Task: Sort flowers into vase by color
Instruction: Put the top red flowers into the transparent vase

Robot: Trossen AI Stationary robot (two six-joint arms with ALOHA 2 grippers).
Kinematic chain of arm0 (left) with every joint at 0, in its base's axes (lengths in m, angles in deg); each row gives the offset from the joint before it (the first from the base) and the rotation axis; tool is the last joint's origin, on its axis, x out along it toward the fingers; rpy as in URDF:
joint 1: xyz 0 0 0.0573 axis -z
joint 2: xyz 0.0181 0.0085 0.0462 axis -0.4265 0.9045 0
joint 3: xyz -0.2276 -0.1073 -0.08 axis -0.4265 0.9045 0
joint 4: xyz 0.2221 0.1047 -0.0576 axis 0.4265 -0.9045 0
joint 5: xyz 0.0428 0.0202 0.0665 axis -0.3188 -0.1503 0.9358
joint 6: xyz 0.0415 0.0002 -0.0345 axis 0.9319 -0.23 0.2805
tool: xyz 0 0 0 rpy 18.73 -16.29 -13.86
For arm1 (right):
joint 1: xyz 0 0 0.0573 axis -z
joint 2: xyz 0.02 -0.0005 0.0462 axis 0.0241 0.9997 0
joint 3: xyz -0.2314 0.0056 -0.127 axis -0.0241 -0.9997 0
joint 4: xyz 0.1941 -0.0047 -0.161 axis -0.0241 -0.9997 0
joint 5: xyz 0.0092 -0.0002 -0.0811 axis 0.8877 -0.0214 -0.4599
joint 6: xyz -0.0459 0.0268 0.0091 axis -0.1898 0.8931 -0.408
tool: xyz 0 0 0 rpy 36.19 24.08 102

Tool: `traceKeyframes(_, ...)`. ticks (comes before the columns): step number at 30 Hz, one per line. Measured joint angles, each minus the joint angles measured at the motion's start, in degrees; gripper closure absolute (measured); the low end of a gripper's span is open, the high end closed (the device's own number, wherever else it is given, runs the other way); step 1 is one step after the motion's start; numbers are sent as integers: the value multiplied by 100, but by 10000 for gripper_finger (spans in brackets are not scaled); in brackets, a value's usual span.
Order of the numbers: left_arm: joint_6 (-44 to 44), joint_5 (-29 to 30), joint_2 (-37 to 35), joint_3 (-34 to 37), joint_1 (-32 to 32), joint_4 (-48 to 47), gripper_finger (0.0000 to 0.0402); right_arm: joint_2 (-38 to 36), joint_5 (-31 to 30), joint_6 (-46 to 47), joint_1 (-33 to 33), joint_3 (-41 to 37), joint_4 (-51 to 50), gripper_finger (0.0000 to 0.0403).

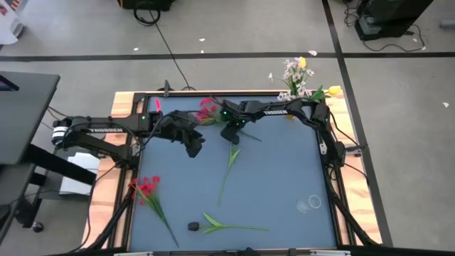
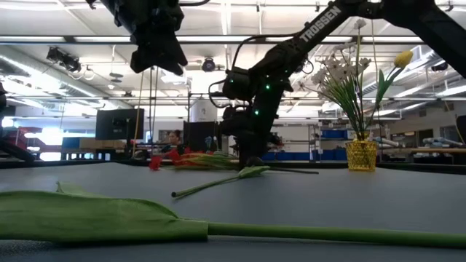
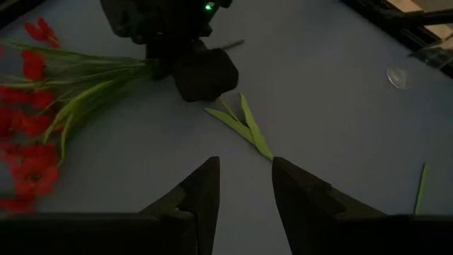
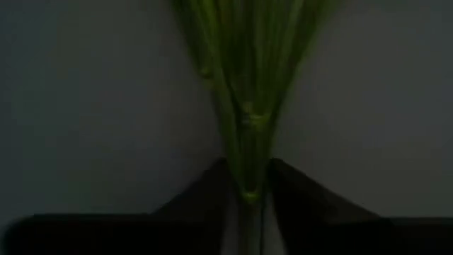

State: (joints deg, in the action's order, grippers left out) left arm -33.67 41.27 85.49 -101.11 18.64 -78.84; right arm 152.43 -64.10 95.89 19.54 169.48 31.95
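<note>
Ceiling strip lights [image 2: 218, 54] wash the hall evenly; the desk [image 1: 284, 178] shows only faint shadows. Both wrist views are dim, the green stems [image 4: 244, 106] blurred, the foreground leaf [image 2: 87, 215] soft.

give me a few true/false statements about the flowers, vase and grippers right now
1. The right gripper is closing on the red flower bunch's green stems. True.
2. The left gripper holds a flower. False: it is open and empty, above the table.
3. The vase holds white sprays and a yellow tulip. True.
4. The vase lies tipped over. False: it stands upright.
5. Another red bunch lies on the table near the left edge. True.
</note>
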Motion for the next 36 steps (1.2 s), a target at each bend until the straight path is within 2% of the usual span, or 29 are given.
traceKeyframes(2, -14, 16, 0, 0, -26, -2, 264, -48, 30, 70, 13, -10, -42, 360)
traceKeyframes(4, -16, 40, 0, 0, -38, -10, 264, -98, 168, 243, 47, -21, -69, 387)
traceKeyframes(10, -17, 38, 0, 0, -21, -33, 264, -588, 83, 1095, 42, -24, -104, 395)
traceKeyframes(15, 104, -154, 0, 0, 31, -31, 264, -1447, -493, 1634, -262, -22, -68, 395)
traceKeyframes(18, 255, -223, 0, 0, 84, -10, 264, -2024, -1143, 1997, -560, -21, 28, 395)
traceKeyframes(23, 587, -246, 2, 2, 186, 283, 264, -2779, -2639, 2579, -1303, -57, 162, 396)
traceKeyframes(26, 886, -585, 2, 2, 211, 786, 264, -3146, -3491, 2899, -1855, -296, 527, 396)
traceKeyframes(32, 1104, -1346, 49, 5, 237, 2221, 264, -3568, -5247, 2907, -3098, -980, 1834, 396)
traceKeyframes(36, 1100, -1704, 192, -13, 305, 3412, 264, -3626, -5902, 2314, -3749, -1505, 3352, 396)
